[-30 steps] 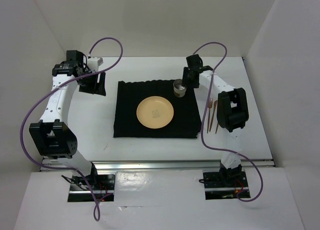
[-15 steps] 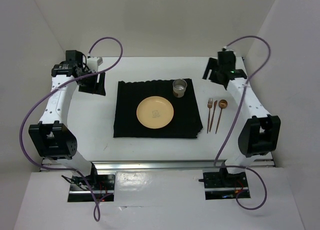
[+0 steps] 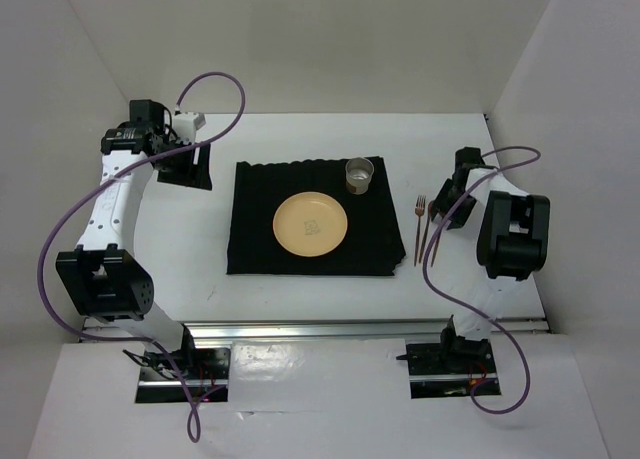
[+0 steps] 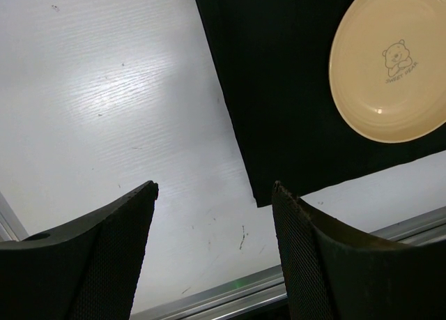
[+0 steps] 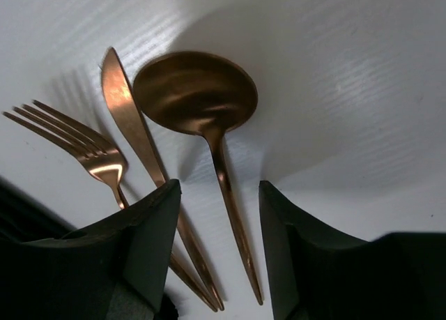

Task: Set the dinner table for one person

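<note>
Now the dinner table [image 3: 300, 297] fills the top view, white, with a silver rail along its near edge. On it lies a black mat [image 3: 258, 219] bearing a cream plate [image 3: 311, 225] (a small bear is printed on it) and a metal cup [image 3: 358, 174] near the mat's far right corner. Just right of the mat, a copper fork [image 5: 83, 149], knife [image 5: 129, 121] and spoon [image 5: 195, 93] lie side by side. The right gripper [image 5: 219, 191] hovers over them, fingers apart, the spoon's handle between them. The left gripper [image 4: 214, 187] hangs wide open left of the mat.
</note>
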